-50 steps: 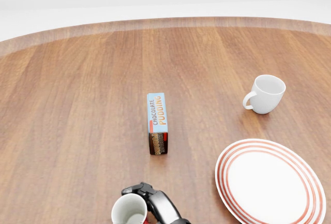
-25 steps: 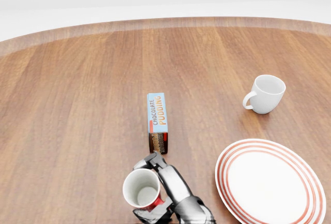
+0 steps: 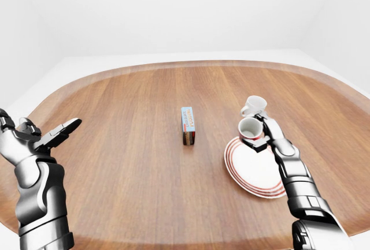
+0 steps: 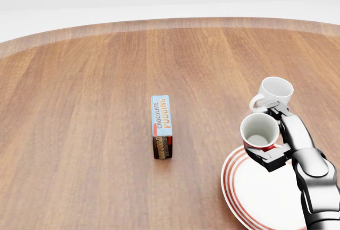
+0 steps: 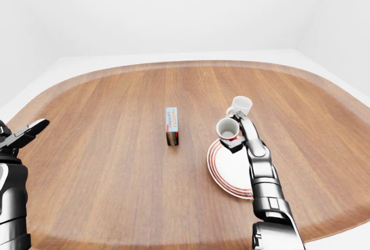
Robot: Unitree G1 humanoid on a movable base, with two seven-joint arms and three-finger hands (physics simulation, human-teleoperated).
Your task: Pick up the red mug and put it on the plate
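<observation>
Right hand [image 4: 272, 144]: closed round red mug [image 4: 260, 133], above plate [image 4: 265, 193] rim.
Left hand [image 3: 40, 138]: fingers spread, empty.
White mug [image 4: 273, 94]: just beyond.

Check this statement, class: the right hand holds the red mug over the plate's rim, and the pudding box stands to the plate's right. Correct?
Not quite. In the head view the pudding box stands to the left of the plate. The right hand does hold the red mug over the rim.
</observation>
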